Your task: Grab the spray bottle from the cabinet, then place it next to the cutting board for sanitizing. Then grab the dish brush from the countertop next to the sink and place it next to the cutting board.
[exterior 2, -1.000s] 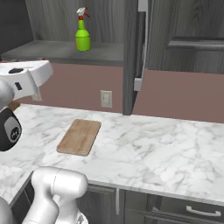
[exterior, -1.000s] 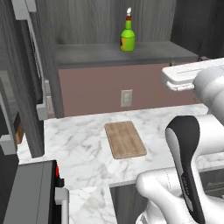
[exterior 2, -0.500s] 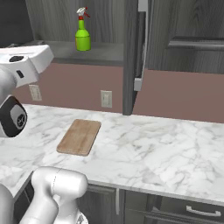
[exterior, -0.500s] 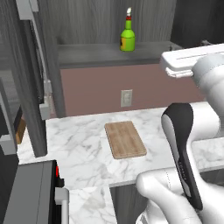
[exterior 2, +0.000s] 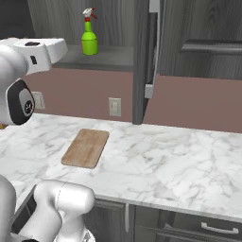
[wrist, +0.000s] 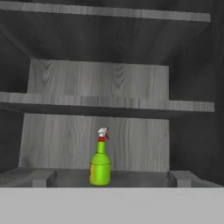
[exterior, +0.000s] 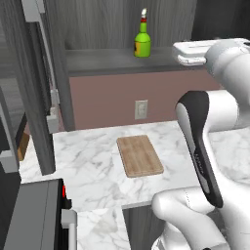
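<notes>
The spray bottle (exterior: pixel 142 41) (exterior 2: pixel 89 38) (wrist: pixel 100 164), green with a red-and-white nozzle, stands upright on the grey shelf (wrist: pixel 140 177) of the open cabinet (exterior: pixel 97 58). My gripper (wrist: pixel 111 178) looks straight at it from some way off, level with the shelf, open, its two fingertips (wrist: pixel 42 178) spread wide with nothing between them. My white hand (exterior: pixel 195 51) (exterior 2: pixel 42 49) hovers in front of the shelf, to the bottle's right in the left base view. The cutting board (exterior: pixel 139 155) (exterior 2: pixel 86 147) lies flat on the marble countertop (exterior: pixel 88 161) (exterior 2: pixel 165 160) below. The dish brush and the sink are out of view.
The cabinet door (exterior: pixel 41 83) (exterior 2: pixel 144 56) stands swung open, edge-on over the counter, with its bar handle (exterior 2: pixel 153 47). A wall outlet (exterior: pixel 141 109) (exterior 2: pixel 115 107) sits on the pink backsplash. A dark appliance (exterior: pixel 34 215) lies at the counter's left end. Two higher shelves (wrist: pixel 109 103) show inside the cabinet.
My hand has risen from below shelf height to shelf level and shifted towards the cabinet opening. The bottle and the board have not moved.
</notes>
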